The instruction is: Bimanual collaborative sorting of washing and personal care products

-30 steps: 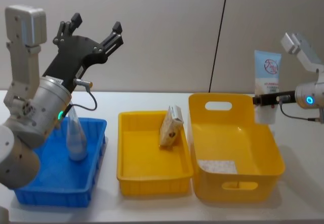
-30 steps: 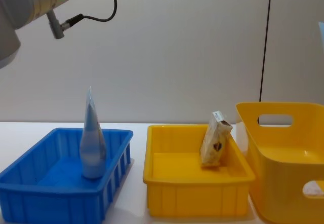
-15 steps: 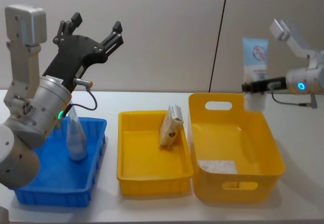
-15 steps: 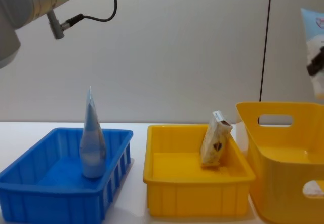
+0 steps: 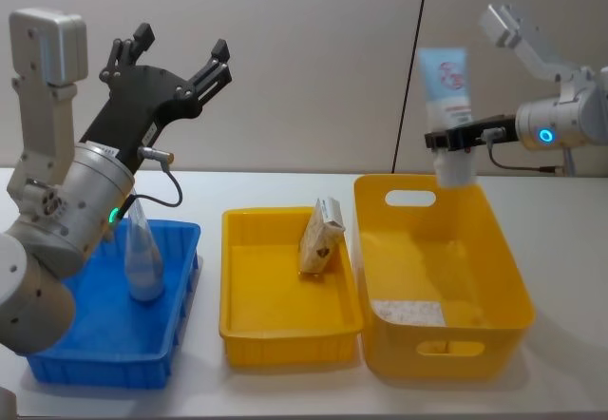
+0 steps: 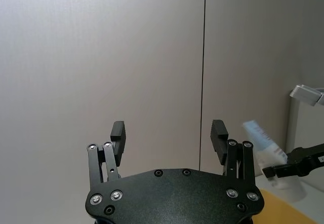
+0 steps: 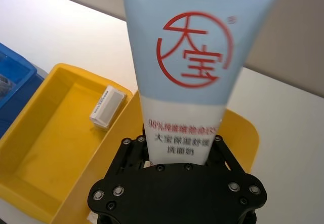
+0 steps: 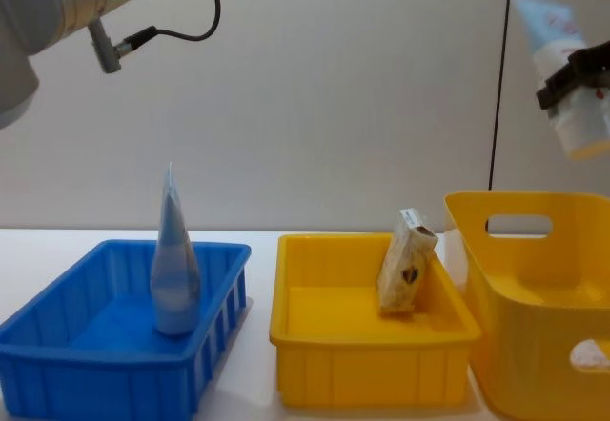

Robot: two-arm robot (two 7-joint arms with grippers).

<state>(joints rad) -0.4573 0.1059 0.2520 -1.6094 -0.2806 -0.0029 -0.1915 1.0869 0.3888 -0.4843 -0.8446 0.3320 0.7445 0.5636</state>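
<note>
My right gripper (image 5: 454,139) is clenched on a pale blue tube (image 5: 446,87), carried above the deep yellow bin (image 5: 513,287). Next it probably must reach the blue bin (image 5: 180,330). My left gripper (image 5: 176,54) is released, raised.

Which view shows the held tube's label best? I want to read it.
The right wrist view: the tube faces it, red logo and print plain. The head view shows it small, and the chest view cuts it at the edge.

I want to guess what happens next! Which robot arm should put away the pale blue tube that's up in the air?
The right. Its gripper already clamps the pale blue squeeze tube above the tall yellow plastic bin; the left gripper is raised, jaws open.
</note>
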